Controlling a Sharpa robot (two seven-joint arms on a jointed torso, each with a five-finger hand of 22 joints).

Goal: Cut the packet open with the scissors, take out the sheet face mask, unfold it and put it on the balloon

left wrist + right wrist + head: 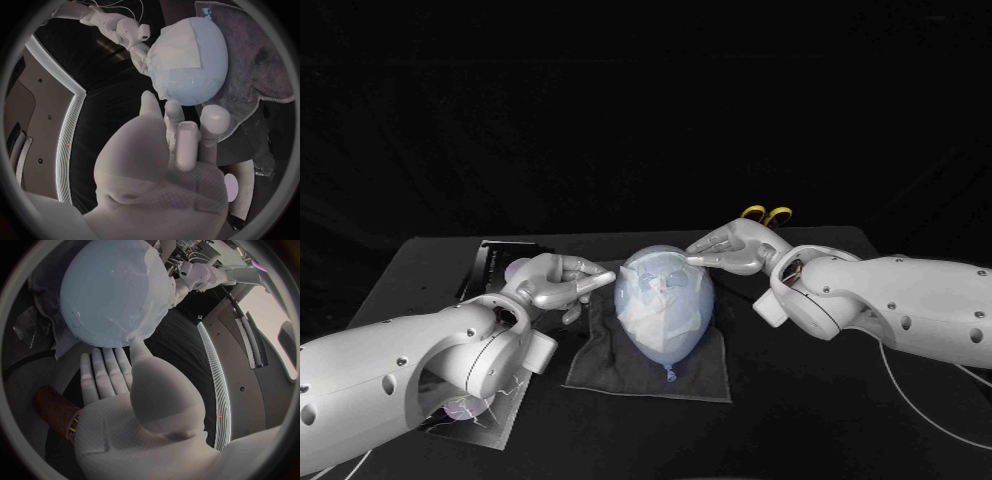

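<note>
Black worktop (pixel 848 400) is spanning the lower half of the head view. A dark grey cloth (pixel 625 365) is lying flat just below centre. A pale blue, egg-shaped balloon (pixel 669 338) is resting on the cloth at frame centre, knot pointing to the bottom edge.

A white sheet face mask (pixel 661 290) is lying draped over most of the balloon, spread out, with its lower edge near the balloon's knotted end.

Left hand (pixel 557 282) is sitting left of centre, beside the balloon. In the left wrist view its fingers (pixel 212 120) are partly curled, tips just at the balloon (pixel 194 85). It is grasping nothing.

Right hand (pixel 733 250) is sitting right of centre, at the balloon's top end. In the right wrist view its thumb is touching the mask's (pixel 156 287) edge while the other fingers (pixel 103 372) are lying flat and spread. It is partly closed, with the thumb holding the mask's edge on the balloon.

Yellow scissor handles (pixel 766 213) are showing behind the right hand, upper right of centre.
</note>
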